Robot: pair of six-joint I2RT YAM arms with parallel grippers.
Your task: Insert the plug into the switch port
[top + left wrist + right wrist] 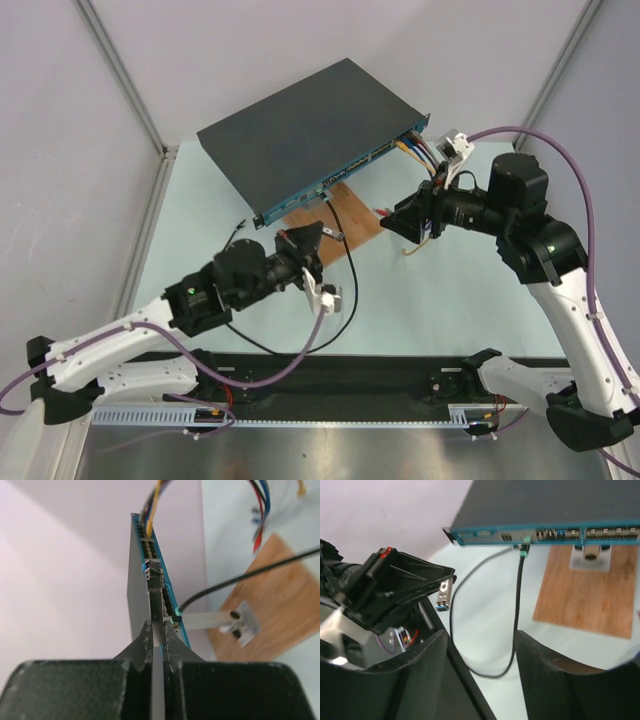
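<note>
Left tool (157,635) pinches plug (154,587); pale-green table (420,310), grey walls (60,150).

Switch (300,125) at rear, board (352,216) in front, prob. partly under; L hand (312,243) left, R hand (393,228) right.

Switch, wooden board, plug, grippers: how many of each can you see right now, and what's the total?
switch: 1
wooden board: 1
plug: 1, pinched in the left gripper
Grippers: 2, counting the right gripper, open
Total: 5
</note>
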